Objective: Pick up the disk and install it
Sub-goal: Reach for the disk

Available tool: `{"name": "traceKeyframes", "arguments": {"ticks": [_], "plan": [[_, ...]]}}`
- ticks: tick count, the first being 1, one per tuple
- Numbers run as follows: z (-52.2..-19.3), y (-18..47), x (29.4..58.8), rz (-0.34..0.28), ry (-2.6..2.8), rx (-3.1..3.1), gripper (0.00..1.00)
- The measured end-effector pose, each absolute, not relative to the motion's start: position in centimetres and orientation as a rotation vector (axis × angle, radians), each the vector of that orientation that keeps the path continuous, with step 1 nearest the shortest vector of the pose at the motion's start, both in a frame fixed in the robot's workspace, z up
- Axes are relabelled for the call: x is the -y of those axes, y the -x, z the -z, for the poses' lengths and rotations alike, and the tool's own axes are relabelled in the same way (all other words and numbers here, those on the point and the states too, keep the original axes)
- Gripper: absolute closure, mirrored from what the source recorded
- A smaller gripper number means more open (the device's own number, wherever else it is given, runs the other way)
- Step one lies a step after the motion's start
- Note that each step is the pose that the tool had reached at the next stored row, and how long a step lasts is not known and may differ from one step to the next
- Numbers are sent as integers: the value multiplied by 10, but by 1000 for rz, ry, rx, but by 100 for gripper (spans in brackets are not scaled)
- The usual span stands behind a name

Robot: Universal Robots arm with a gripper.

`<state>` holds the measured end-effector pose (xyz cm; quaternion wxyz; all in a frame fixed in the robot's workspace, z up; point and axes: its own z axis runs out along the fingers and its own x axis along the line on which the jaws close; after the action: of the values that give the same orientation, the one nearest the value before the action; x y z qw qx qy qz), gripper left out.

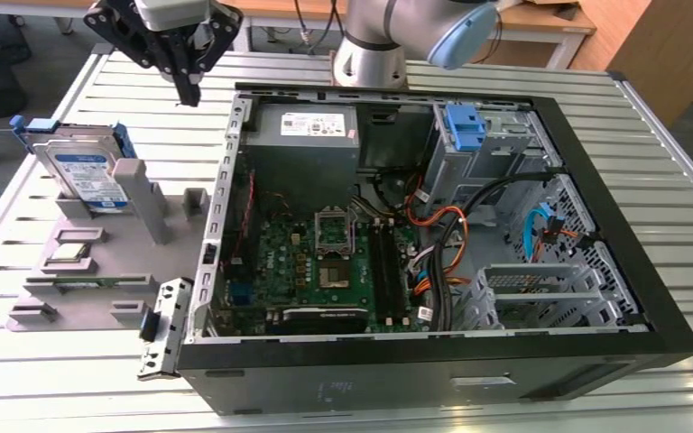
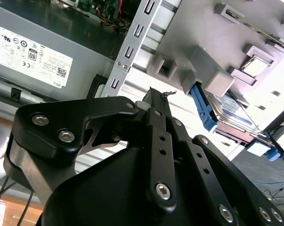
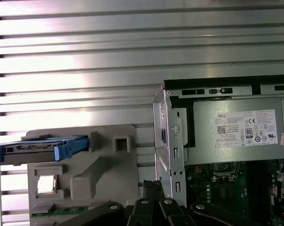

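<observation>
The disk [image 1: 91, 176] is a silver drive with a white-and-blue label in a blue carrier. It stands on edge in a grey holder [image 1: 94, 271] on the exterior view's left. My gripper [image 1: 188, 90] hangs shut and empty above the table, between the disk and the back corner of the open computer case [image 1: 635, 298], touching neither. In the second wrist view the gripper [image 2: 157, 96] points down at the holder [image 2: 198, 37], with the disk [image 2: 226, 110] off to one side. The first wrist view has the disk [image 3: 33, 149] edge-on and the gripper [image 3: 153, 186] at the picture's edge.
The case lies open on a slatted metal table [image 1: 106, 90]. Inside are a power supply [image 1: 304, 126], a motherboard [image 1: 322, 253], cables and a grey drive cage [image 1: 491, 153] topped by a blue bracket [image 1: 465, 124]. The arm's base [image 1: 371, 54] stands behind the case.
</observation>
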<state>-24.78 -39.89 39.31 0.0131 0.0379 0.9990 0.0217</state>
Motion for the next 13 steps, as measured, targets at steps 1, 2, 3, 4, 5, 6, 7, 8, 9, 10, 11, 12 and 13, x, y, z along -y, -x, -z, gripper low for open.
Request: {"name": "traceKeyframes", "arguments": {"ticks": [1,2,3,4,5,6,7,8,9,10,11,12,13], "plan": [[-393,249,399,-68,-118,-3112,90],[-393,249,399,-68,-118,-3112,90],[-393,250,399,-68,-118,-3112,90],[-393,251,399,-68,-118,-3112,90],[-393,252,399,-68,-118,-3112,90],[-393,253,399,-68,-118,-3112,90],[-393,254,399,-68,-118,-3112,90],[-393,255,399,-67,-118,-3113,90],[-393,256,399,-68,-118,-3112,90],[-393,257,399,-68,-118,-3112,90],[-393,258,399,-68,-118,-3112,90],[-393,259,399,-68,-118,-3112,90],[-393,260,399,-68,-118,-3112,90]]}}
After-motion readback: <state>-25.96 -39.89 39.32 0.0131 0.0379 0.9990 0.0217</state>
